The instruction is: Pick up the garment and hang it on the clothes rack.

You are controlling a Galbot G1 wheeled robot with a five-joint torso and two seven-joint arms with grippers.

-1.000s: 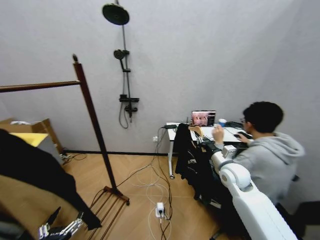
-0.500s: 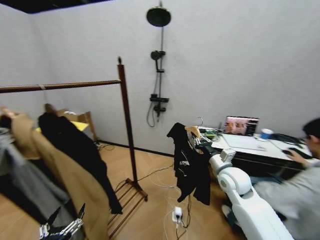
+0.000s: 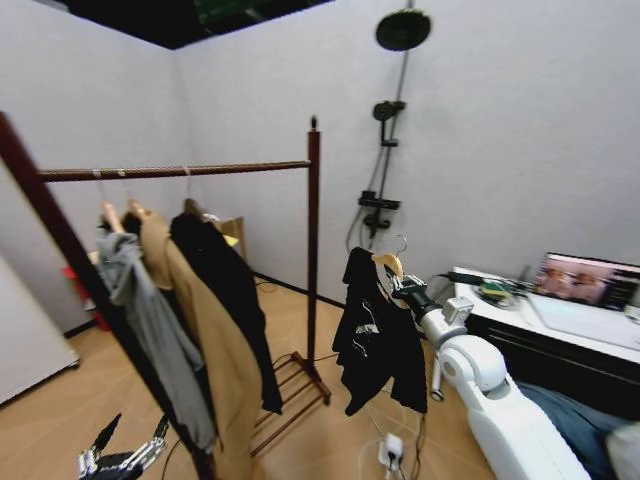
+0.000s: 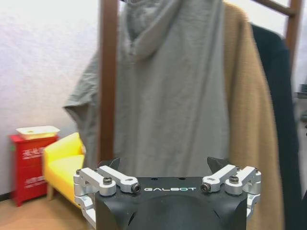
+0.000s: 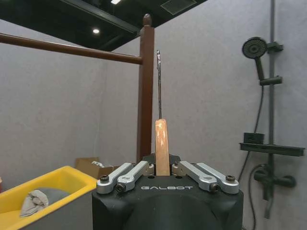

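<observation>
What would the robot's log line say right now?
right gripper: shut on hanger, jacket hanging | left gripper: open, low | rack: jacket not on yet

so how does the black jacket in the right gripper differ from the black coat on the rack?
The jacket is short and hangs off the rail, its wooden hanger clamped in the right gripper. The black coat is longer and hangs from the clothes rack rail, touched by no gripper. Both are black and on hangers.

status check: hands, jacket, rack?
Right hand shut on hanger, jacket hanging free. Left hand open, low. Rack rail ahead, three garments on it.
</observation>
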